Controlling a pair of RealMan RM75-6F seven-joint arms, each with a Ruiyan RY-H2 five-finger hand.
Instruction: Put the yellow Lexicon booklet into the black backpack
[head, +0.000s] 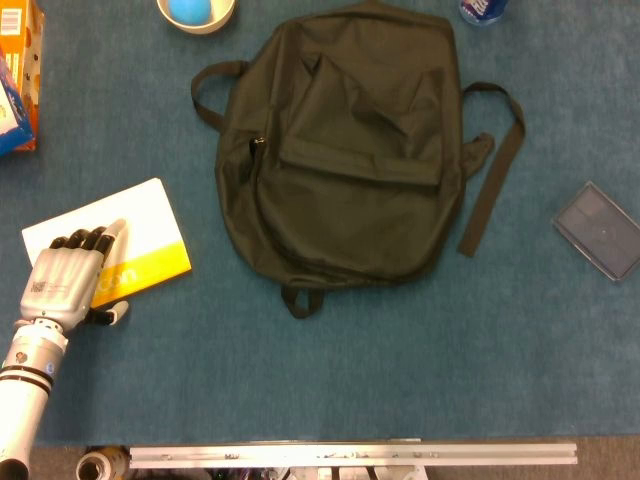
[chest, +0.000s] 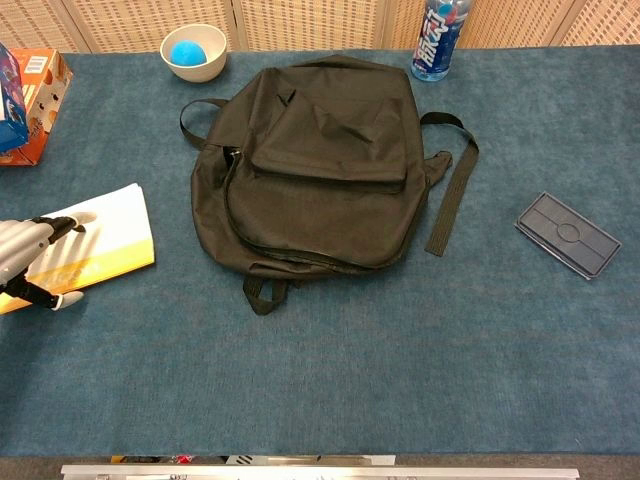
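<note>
The yellow and white Lexicon booklet lies flat on the blue table, left of the black backpack. My left hand lies palm down on the booklet's left part, fingers stretched over the cover and the thumb at its near edge. It covers part of the title. The backpack lies flat in the middle of the table, its straps spread to both sides and its main zipper looking closed. My right hand shows in neither view.
At the back stand a white bowl holding a blue ball and a drink bottle. An orange box sits at the far left. A dark flat case lies at the right.
</note>
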